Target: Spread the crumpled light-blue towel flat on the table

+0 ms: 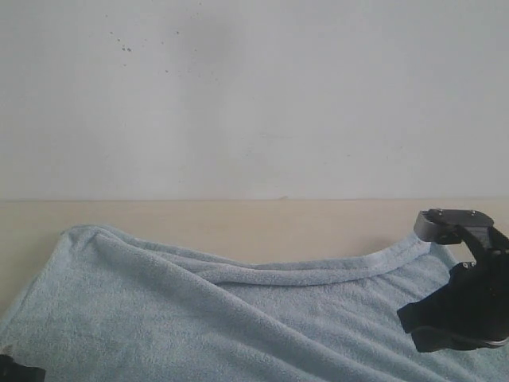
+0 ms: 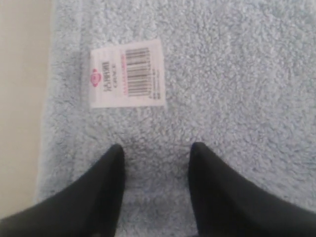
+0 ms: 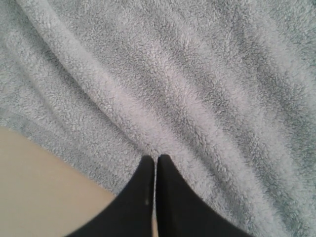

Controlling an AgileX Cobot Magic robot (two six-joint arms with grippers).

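The pale light-blue fluffy towel [image 1: 199, 318] covers most of the near table [image 1: 238, 219], with a long ridge and a rolled far hem. In the left wrist view my left gripper [image 2: 157, 148] hovers open over the towel [image 2: 222, 74], just short of a white barcode label [image 2: 127, 73] near the towel's side edge. My right gripper [image 3: 156, 158] is shut, its tips well above the towel [image 3: 197, 74] near its edge. The right arm [image 1: 469, 294] stands over the towel's right end.
Bare beige tabletop shows beside the towel's edge in both wrist views [image 2: 19, 98] [image 3: 44, 187]. A white wall [image 1: 254, 95] rises behind the table's far edge. A black bit of the left arm [image 1: 16, 371] shows at the bottom left corner.
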